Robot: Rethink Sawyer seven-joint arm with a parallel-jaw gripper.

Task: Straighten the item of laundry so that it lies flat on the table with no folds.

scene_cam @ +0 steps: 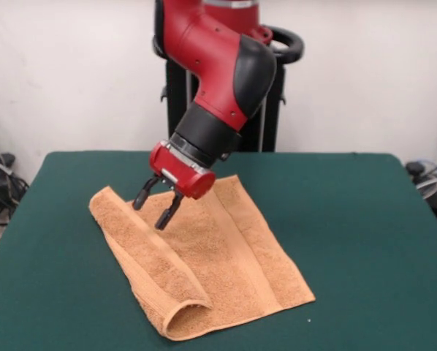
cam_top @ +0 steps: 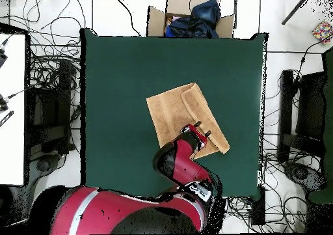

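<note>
Fingers (scene_cam: 158, 202) were spread apart w/ nothing between them, pointing down just above the towel (scene_cam: 226, 256), nr its far-left part in front view. Whether the tips touched the cloth couldn't be told. Towel lay on the green surface (scene_cam: 365, 241), roughly mid-surface, set at an angle to the surface edges. It wasn't flat: 1 edge strip was folded over onto the rest, making a long rolled fold that ended in an open loop at the near corner in front view. Overhead view showed the same flap as a doubled band along 1 side (cam_top: 198, 112). Red and black arm (scene_cam: 218, 66) came down from above.
</note>
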